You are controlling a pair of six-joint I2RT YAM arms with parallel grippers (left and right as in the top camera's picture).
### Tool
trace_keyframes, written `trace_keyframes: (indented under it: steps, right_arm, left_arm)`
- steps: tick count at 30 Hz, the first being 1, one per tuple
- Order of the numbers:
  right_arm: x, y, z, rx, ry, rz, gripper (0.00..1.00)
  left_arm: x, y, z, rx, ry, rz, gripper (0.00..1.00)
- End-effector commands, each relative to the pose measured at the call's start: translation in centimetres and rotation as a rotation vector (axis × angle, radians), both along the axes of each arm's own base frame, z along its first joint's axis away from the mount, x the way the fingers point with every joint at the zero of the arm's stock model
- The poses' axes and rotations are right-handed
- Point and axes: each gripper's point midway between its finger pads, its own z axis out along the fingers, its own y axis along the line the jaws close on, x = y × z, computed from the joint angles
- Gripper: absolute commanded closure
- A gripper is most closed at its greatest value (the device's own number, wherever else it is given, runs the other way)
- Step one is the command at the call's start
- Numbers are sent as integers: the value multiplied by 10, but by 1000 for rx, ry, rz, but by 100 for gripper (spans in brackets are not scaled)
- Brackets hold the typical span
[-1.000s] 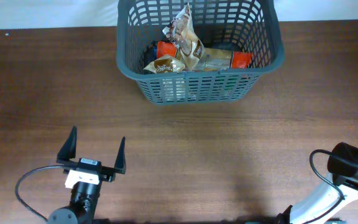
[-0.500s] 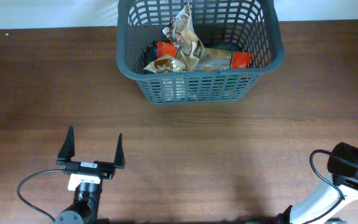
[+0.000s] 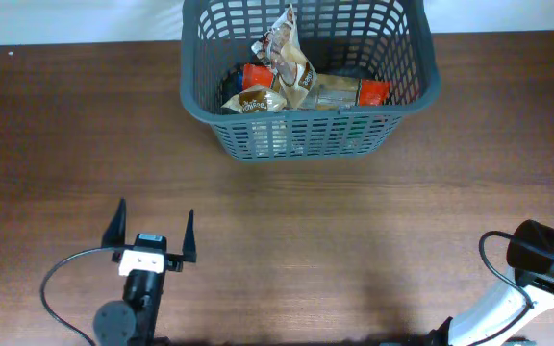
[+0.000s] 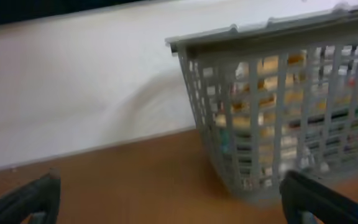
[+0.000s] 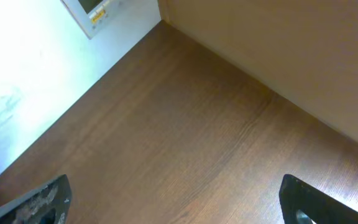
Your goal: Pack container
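Note:
The container (image 3: 306, 139), a dark grey slotted basket, stands at the table's far centre. It holds several grocery packets, among them an upright brown and white one (image 3: 291, 62) and an orange one (image 3: 258, 75). My left gripper (image 3: 154, 219) hovers near the front left of the table, open, with nothing between its fingers. In the left wrist view the gripper (image 4: 173, 202) faces the container (image 4: 278, 106), which is off to the right and well ahead. My right gripper (image 5: 179, 199) is open over bare wood; overhead only its arm (image 3: 541, 259) shows, at the front right.
A black cable (image 3: 61, 288) loops beside the left arm. A pale wall (image 4: 73, 93) runs behind the table's far edge. The right wrist view shows a white panel (image 5: 30, 68) and a beige board (image 5: 291, 50) bordering the wood.
My left arm has shifted slightly to the right and its gripper has turned a little. The basket, its packets and the right arm have not moved.

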Motion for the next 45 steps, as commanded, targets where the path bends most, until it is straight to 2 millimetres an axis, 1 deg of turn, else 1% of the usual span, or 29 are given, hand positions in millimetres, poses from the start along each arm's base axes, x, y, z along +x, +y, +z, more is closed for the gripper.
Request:
trace_keyframes:
  steps: [1,3,9,45]
  right_arm:
    - [-1,-1,2,-5,-5,-5,1]
    - [-1,-1,2,-5,-5,-5,1]
    - [-1,-1,2,-5,-5,-5,1]
    - [-1,-1,1,-4,-2,-5,1]
  left_arm:
    - [1,8,-22,11,78,38,1]
    - [1,11,-39,5,149,47,1]
    - [1,18,-40,5,151,92,1]
    - [1,18,-40,5,151,91,1]
